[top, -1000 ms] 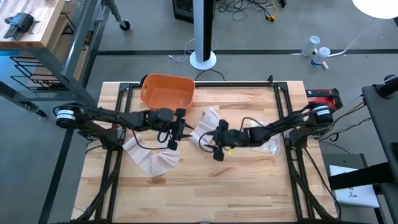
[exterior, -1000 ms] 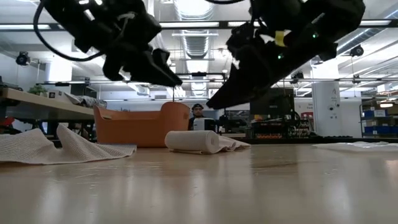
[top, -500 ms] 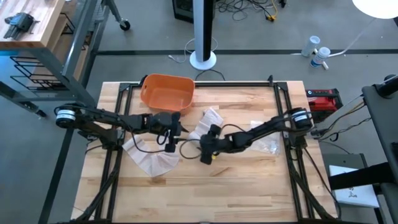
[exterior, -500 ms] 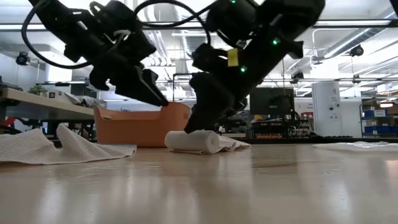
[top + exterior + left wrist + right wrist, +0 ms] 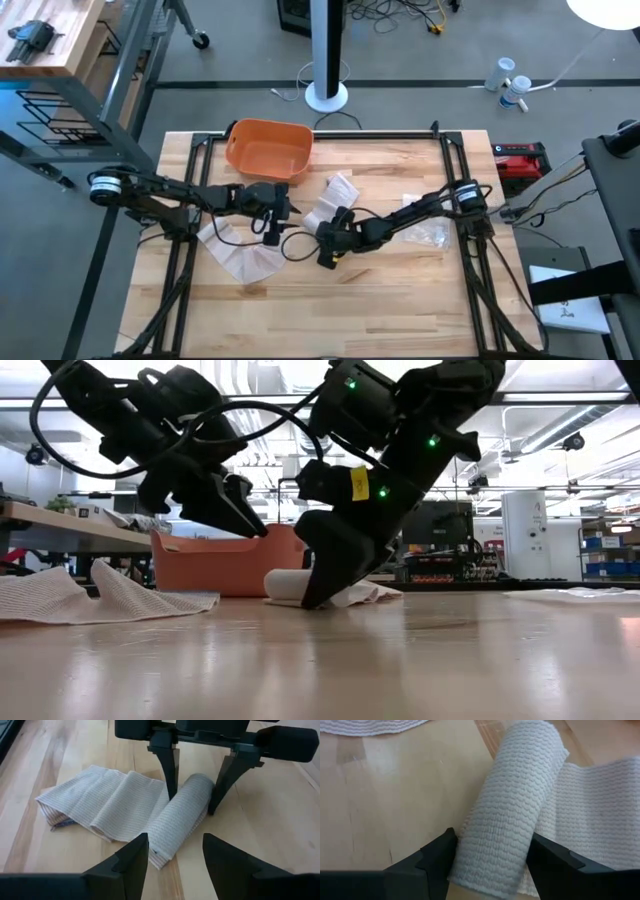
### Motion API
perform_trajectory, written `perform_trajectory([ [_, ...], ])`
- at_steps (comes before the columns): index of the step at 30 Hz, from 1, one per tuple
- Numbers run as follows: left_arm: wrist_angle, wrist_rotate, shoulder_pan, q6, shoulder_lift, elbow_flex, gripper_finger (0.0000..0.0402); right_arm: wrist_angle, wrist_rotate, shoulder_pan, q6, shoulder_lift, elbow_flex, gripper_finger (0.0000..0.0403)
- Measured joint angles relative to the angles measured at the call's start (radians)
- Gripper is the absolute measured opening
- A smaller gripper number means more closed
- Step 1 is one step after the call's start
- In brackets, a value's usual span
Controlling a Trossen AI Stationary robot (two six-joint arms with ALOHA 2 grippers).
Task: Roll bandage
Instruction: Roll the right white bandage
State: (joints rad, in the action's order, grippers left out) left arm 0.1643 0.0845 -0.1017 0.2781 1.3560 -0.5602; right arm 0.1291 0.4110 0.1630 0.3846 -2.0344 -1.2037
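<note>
Right tool (image 5: 490,857) straddles the rolled part of the bandage (image 5: 507,810), its fingers spread to either side of the cylinder and not yet squeezing it; in the low view its tips reach down to the bench (image 5: 400,660) beside the roll. That stance looks chosen to steady or turn the roll so more of the loose strip winds on. The bandage lies near the middle of the bench, partly rolled, with its unrolled tail (image 5: 95,800) folded flat on the wood next to the cylinder and still joined to it.

Left tool (image 5: 172,855) faces the roll from the opposite end, fingers also spread, held just above the surface and apart from the fabric, likely waiting to guide the tail or hold it taut.

Farther off on the robot's left lies a second, crumpled cloth (image 5: 245,258), spread loosely on the bench and untouched. Beyond it, at the far edge, sits an orange bin (image 5: 268,148), probably where a finished roll would go.
</note>
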Motion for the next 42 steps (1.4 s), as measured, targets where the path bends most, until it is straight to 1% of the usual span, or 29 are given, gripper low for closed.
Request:
perform_trajectory([
  [4, 0.001, 0.0, 0.0, 0.009, 0.0, 0.0, 0.0175, 0.007, -0.006, 0.003, -0.009, 0.009, 0.004, 0.0192],
  [8, -0.001, 0.0, 0.0, 0.035, 0.0, 0.0, 0.0174, 0.005, -0.065, 0.006, -0.052, 0.017, 0.003, 0.0167],
  [11, -0.001, 0.001, 0.0, 0.035, 0.0, 0.0, 0.0178, 0.015, -0.089, 0.016, -0.071, 0.03, 0.002, 0.0148],
  [14, -0.011, 0.001, 0.006, 0.001, -0.002, 0.0, 0.0181, 0.023, -0.107, 0.029, -0.126, 0.074, 0.002, 0.0135],
  [18, -0.074, 0.004, 0.037, 0.0, -0.048, -0.024, 0.0182, 0.026, -0.105, 0.049, -0.245, 0.165, 0.003, 0.0135],
  [24, -0.112, 0.002, 0.104, -0.01, -0.178, -0.094, 0.0176, 0.045, -0.111, 0.055, -0.359, 0.312, 0.014, 0.0147],
  [27, -0.108, 0.002, 0.131, -0.032, -0.231, -0.115, 0.0181, 0.054, -0.122, 0.058, -0.403, 0.368, 0.019, 0.0142],
  [30, -0.11, 0.003, 0.153, -0.049, -0.257, -0.111, 0.0191, 0.053, -0.162, 0.059, -0.412, 0.414, 0.019, 0.0131],
  [34, -0.084, 0.007, 0.155, -0.069, -0.253, -0.088, 0.0206, 0.052, -0.179, 0.061, -0.411, 0.463, 0.02, 0.0122],
  [38, 0.031, 0.007, 0.154, -0.087, -0.206, -0.062, 0.0222, 0.065, -0.188, 0.066, -0.413, 0.477, 0.021, 0.0121],
  [42, 0.136, 0.007, 0.155, -0.094, -0.117, -0.061, 0.0234, 0.073, -0.265, 0.066, -0.404, 0.482, 0.019, 0.0125],
])
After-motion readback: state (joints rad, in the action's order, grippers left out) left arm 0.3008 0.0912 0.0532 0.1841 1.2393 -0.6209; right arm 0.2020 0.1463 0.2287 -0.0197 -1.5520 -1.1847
